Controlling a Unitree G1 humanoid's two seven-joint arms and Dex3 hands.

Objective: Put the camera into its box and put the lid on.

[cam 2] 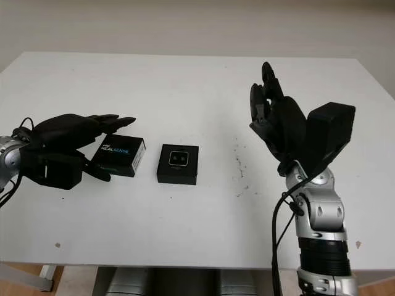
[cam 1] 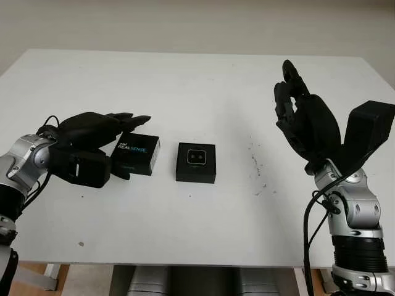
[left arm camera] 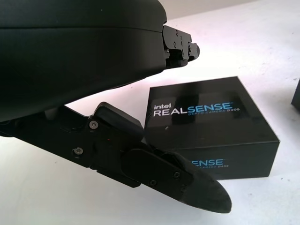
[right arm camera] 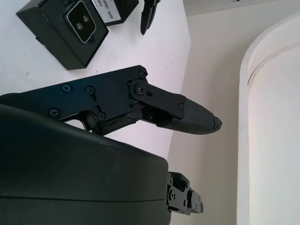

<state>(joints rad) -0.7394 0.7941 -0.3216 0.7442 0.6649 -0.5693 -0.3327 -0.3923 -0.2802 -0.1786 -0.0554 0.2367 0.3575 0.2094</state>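
Our left hand [cam 1: 92,132] sits low over the white table [cam 1: 197,80], holding nothing, its fingers reaching along the far side of the lid [cam 1: 137,153] while the thumb lies along the near side. From the head views we see a black lid printed REALSENSE just beside this hand, toward the middle of the table, and we cannot tell from there whether any finger touches it. From the left wrist view we see more: the lid [left arm camera: 211,126] stands flat on the table with the thumb in front of its near face, covering part of the print there, so the thumb is close but we cannot tell whether it touches. Beyond the lid, farther from our left hand, we see the open box [cam 1: 196,163] with the camera [cam 1: 197,158] already seated inside, its two lenses facing up; lid and box stand near each other with a gap between. Our right hand [cam 1: 305,117] is open and raised above the table, well apart from the box, fingers pointing up and away. From the right wrist view we catch the box [right arm camera: 61,35] and camera [right arm camera: 82,14] from the opposite side, past that hand's thumb [right arm camera: 183,112], with part of the lid [right arm camera: 112,7] behind them.
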